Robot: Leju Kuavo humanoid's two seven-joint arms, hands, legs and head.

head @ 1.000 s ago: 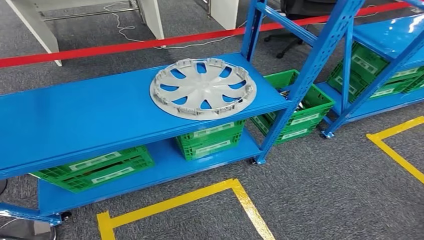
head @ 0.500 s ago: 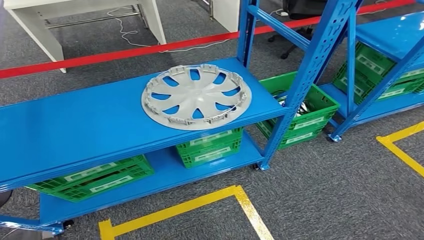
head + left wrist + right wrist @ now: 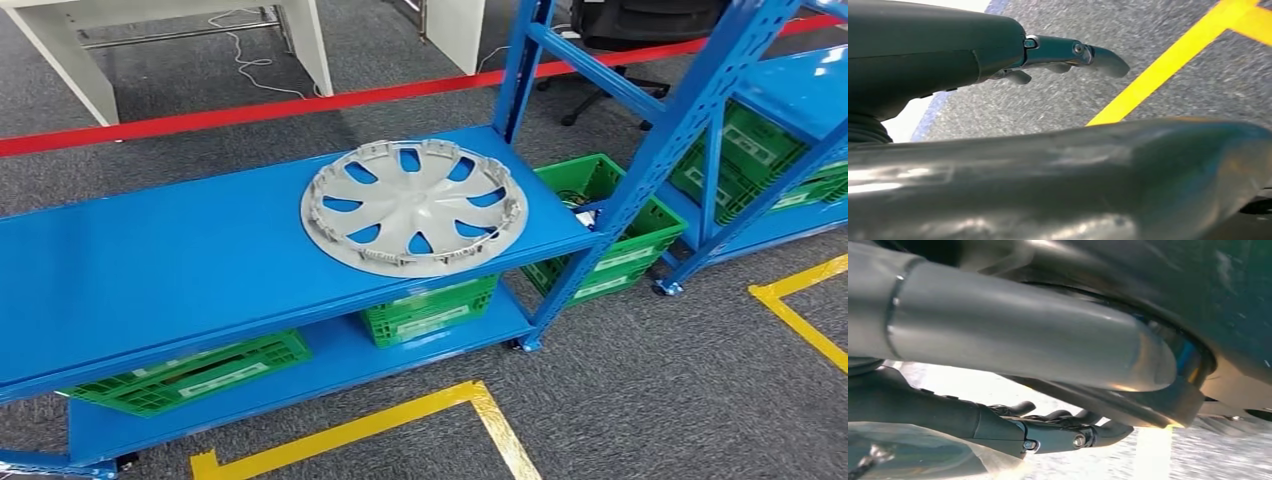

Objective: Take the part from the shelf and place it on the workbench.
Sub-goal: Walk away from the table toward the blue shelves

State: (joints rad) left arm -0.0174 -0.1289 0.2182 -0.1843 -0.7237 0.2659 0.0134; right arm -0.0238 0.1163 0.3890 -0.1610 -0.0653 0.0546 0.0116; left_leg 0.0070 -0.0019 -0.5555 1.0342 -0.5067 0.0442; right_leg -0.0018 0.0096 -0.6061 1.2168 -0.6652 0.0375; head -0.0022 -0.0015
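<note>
One hubcap (image 3: 413, 207) on the blue shelf (image 3: 150, 270), top deck, toward its right end, lying flat, rim clips up. Versus 0.5 s ago the whole head view has shifted: hubcap sits a bit further right and looks larger, uprights too. That's camera motion; the part keeps its spot on the deck.

Hands, left to right:
- Left hand (image 3: 998, 52): hangs over grey carpet beside yellow tape (image 3: 1168, 65). Fingers (image 3: 1098, 55) stretched out straight, nothing in them, so loose and empty.
- Right hand (image 3: 1013, 427): hangs low too, fingers (image 3: 1058, 416) slightly curled but spread, holding nothing. Background blown out, can't tell what's under it.
- Both well apart from the hubcap.

Surroundings in head view, left to right:
- Green crate (image 3: 190, 375) on the lower deck, left.
- White table leg (image 3: 60, 65) behind, far left.
- Red tape (image 3: 200, 118) strung above the floor behind the shelf.
- Yellow floor tape (image 3: 360, 428) in front of the shelf.
- Second green crate (image 3: 432, 310) on the lower deck, right under the hubcap.
- Blue upright (image 3: 525, 65) just behind the hubcap's right edge; slanted blue post (image 3: 660, 150) right of it.
- Third crate (image 3: 610, 225) on the floor past the post, contents unclear.
- Neighbouring rack (image 3: 800, 90) with more green crates, far right.
</note>
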